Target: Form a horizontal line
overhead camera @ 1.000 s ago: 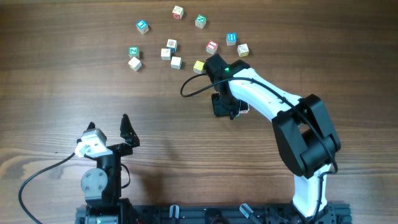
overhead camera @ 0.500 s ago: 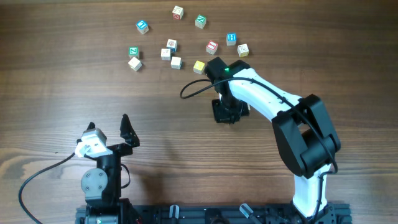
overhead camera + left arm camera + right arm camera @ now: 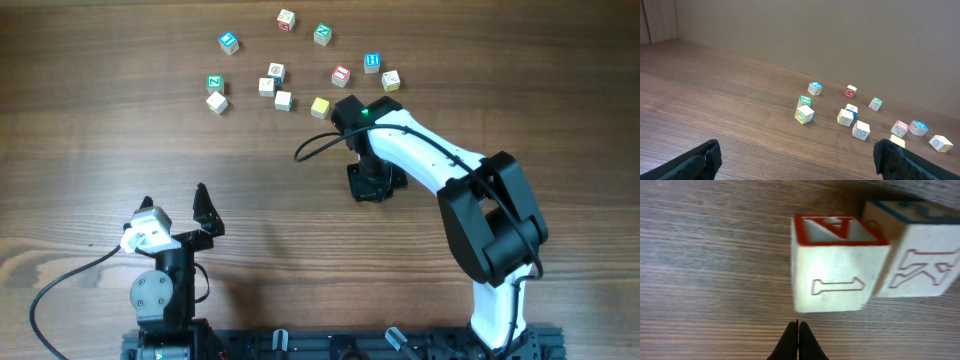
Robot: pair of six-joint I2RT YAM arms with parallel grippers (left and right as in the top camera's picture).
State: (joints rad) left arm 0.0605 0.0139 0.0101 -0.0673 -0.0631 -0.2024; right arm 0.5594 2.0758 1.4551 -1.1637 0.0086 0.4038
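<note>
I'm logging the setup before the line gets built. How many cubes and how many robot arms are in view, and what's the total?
Cubes: 14
Arms: 2
Total: 16

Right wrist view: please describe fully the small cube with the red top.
The small pale wooden cube with a red-framed top face sits flat on the wooden table. Its top shows a letter A, its front a red-outlined 1 lying sideways. A blue-topped cube stands close at its side. The shut right end effector points at it, not touching.
</note>
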